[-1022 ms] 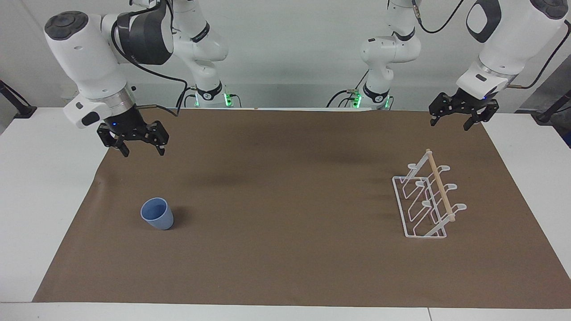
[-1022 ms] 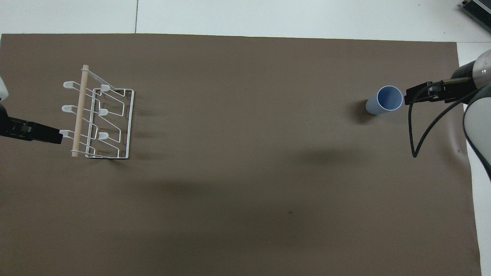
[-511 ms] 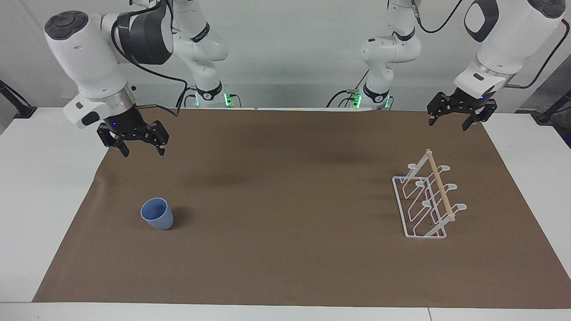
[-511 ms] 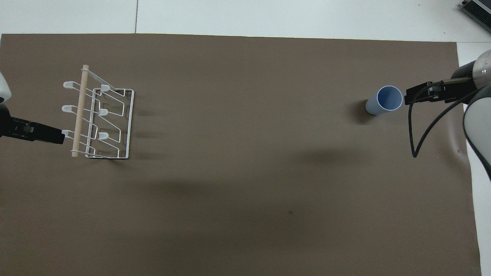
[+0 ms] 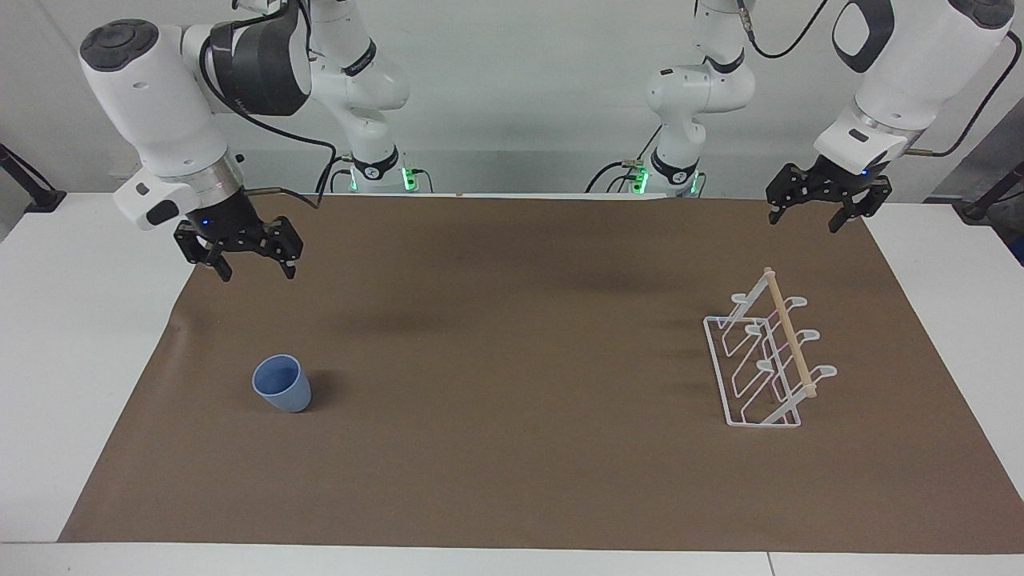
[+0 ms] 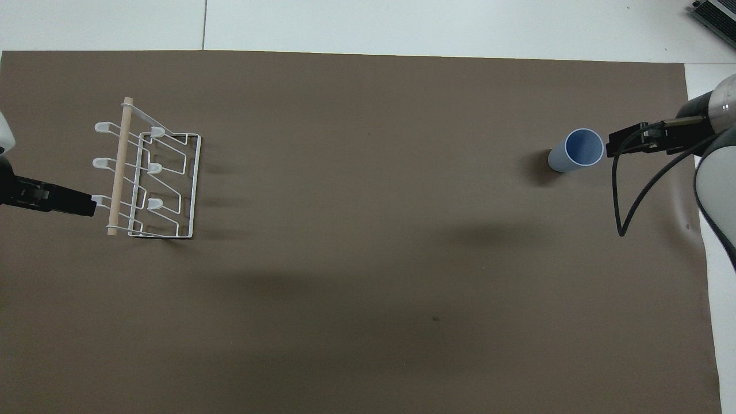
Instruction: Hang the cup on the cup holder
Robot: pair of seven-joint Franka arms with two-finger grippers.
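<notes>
1. Facing view: take the brown mat (image 5: 512,448) as your landmark. It covers most of the white table (image 5: 64,384), and both task items stand on it.
2. Find the cup (image 5: 282,384) on the mat toward the right arm's end of the table. It is light blue, stands upright on its base with the open rim facing up, and nothing touches it.
3. Find the cup holder (image 5: 766,356) on the mat toward the left arm's end, well apart from the cup. It is a white wire rack with loop-tipped prongs and a pale wooden rod (image 5: 788,332) along its top. No cup hangs on any prong.
4. Check the right gripper (image 5: 252,270). It hangs in the air over the mat's edge at the right arm's end, about as far out from the robots as the cup. Its fingers are spread apart and hold nothing.
5. Check the left gripper (image 5: 808,220). It hangs in the air over the mat near the left arm's end, about as far out from the robots as the cup holder. Its fingers are spread apart and hold nothing.
6. Confirm in the overhead view: the cup (image 6: 578,150) and the cup holder (image 6: 149,172) stand near opposite ends of the mat (image 6: 368,287), and neither gripper touches either item.
</notes>
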